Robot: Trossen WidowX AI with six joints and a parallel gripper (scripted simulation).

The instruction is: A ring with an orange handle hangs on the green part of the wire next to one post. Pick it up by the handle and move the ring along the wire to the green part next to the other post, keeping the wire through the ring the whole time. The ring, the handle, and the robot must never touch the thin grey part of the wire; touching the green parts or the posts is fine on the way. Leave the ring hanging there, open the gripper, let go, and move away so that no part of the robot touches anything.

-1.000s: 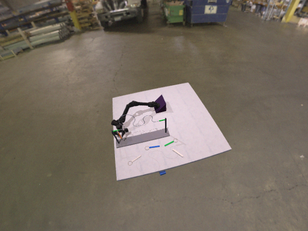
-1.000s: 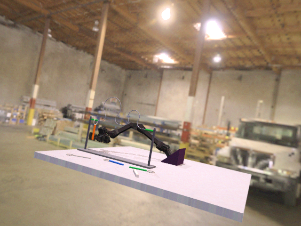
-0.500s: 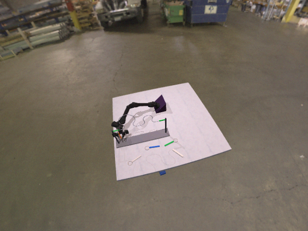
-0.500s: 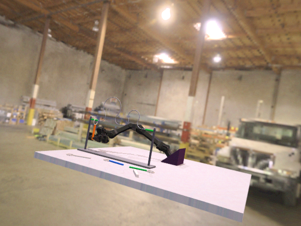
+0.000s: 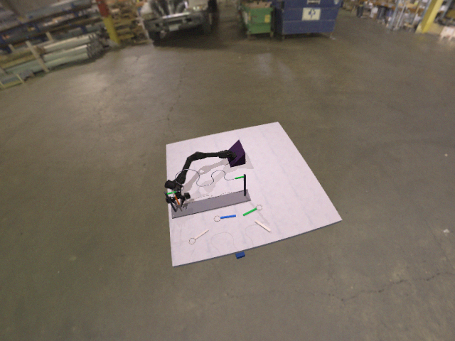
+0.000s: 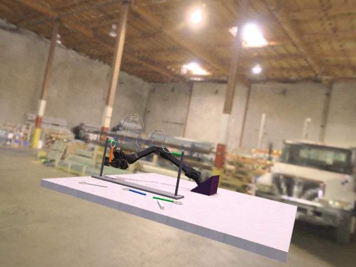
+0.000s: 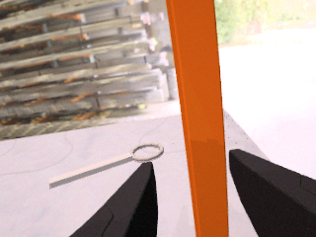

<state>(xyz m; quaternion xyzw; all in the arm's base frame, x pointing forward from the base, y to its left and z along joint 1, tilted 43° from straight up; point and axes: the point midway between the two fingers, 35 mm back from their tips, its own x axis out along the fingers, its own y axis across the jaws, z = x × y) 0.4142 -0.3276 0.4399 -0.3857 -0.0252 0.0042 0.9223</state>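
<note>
Arm [image 5: 198, 155] links reach out from a purple wedge [image 6: 207, 185] near the far edge of the table [image 5: 293, 190], in the top view. They rise to an elbow under the looping grey wire [image 6: 132, 116], then slope down toward the table's left edge. The wrist is held roughly level, so the claw [image 7: 192, 172] points sideways at the post [image 6: 103, 158] standing on that end of the grey base bar [image 5: 217, 203].

The orange handle [image 7: 197, 93] hangs upright between the two dark fingers. The fingers stand partly apart. A strip of table shows between the handle and one finger, and the other finger is just beside the handle; whether it touches I cannot tell. The claw straddles the handle without clamping it.

The ring [image 6: 113, 144] at the top of the handle hangs on the green part [image 6: 116, 141] of the wire, right beside that post. The other post [image 6: 178, 172], with its own green part, stands well apart at the bar's opposite end.

Past the fingers in the wrist view, a spare ring with a pale handle [image 7: 106, 166] lies flat on the table.
</note>
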